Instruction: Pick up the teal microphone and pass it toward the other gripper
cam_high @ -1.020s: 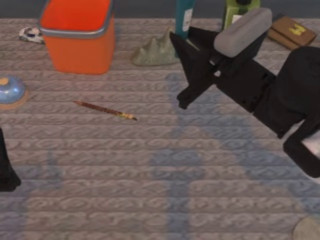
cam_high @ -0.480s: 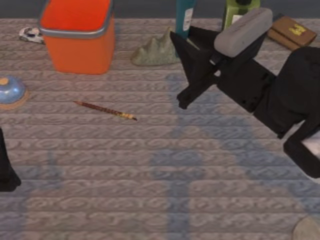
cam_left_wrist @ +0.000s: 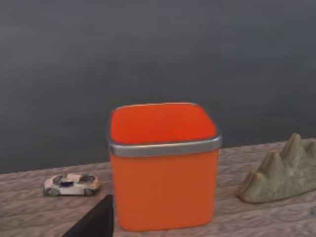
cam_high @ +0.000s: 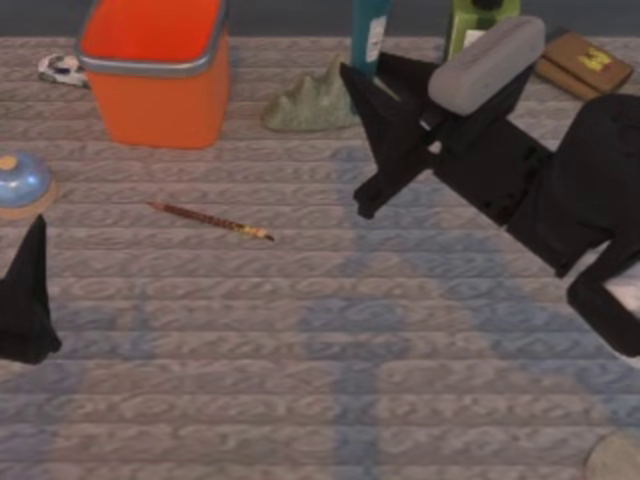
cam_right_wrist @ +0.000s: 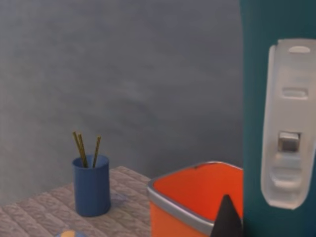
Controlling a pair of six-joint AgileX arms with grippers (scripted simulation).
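Observation:
The teal microphone [cam_high: 369, 35] is held upright in the air by my right gripper, its upper part cut off by the top view's edge. Its teal handle [cam_right_wrist: 276, 123] with the white switch patch [cam_right_wrist: 289, 123] fills one side of the right wrist view. My right gripper [cam_high: 364, 85] is shut on the handle, raised off the table, and one black fingertip [cam_right_wrist: 227, 217] shows right beside it. The other gripper, my left gripper [cam_high: 25, 300], is at the table's left edge, open and holding nothing. One of its fingers [cam_left_wrist: 96, 222] shows in the left wrist view.
An orange bin [cam_high: 155, 75] stands at the back left with a white toy car [cam_high: 62, 69] beside it. A blue bell [cam_high: 20, 182] and a brown-red pencil [cam_high: 210, 221] lie left of centre. A grey-green rock model [cam_high: 312, 100], green bottle [cam_high: 480, 20] and brown book [cam_high: 585, 62] line the back.
My left gripper has moved up and slightly inward from the left edge. The right arm and the microphone have stayed in place.

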